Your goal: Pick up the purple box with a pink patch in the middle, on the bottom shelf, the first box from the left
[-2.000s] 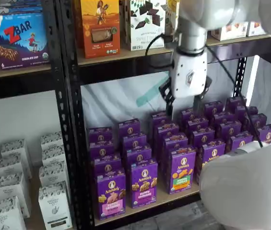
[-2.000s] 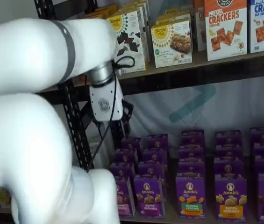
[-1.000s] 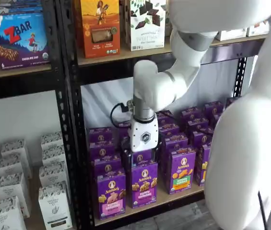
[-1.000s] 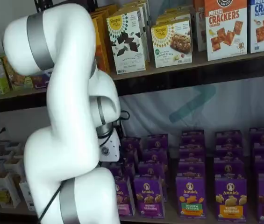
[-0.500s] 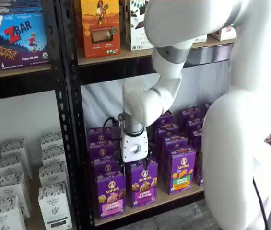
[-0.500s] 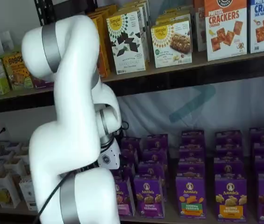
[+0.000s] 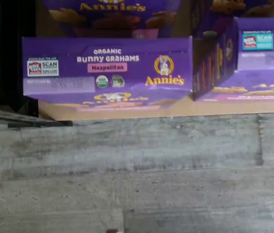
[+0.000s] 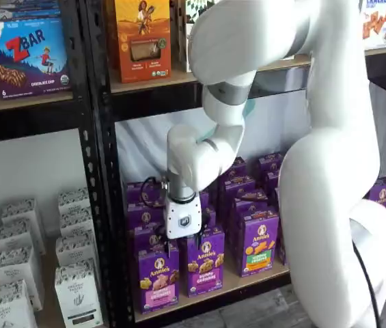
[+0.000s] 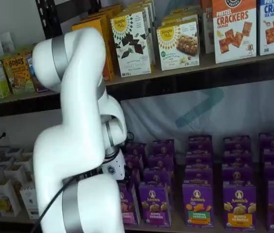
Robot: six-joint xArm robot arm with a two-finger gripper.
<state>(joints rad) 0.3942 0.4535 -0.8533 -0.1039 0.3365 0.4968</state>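
While the white gripper [image 8: 181, 240] hangs low over the front of the bottom shelf [image 8: 210, 290], its fingers are mostly lost against the cartons, so the gap between them is hard to make out from the front; by every sign the jaws stand wide apart, with nothing held. The purple box [image 8: 158, 277], an Annie's carton with the pink band, stands upright at the front left corner of that shelf, just below and slightly left of the gripper body. In the wrist view its top flap [image 7: 108, 70] reads "Organic Bunny Grahams, Neapolitan". Just beside it stands a second Annie's Bunny Grahams carton [image 8: 205, 262], then one with a green-orange patch [image 8: 259, 242]. Rows of purple cartons fill the shelf behind. On the higher board sits an orange box [image 8: 142, 37].
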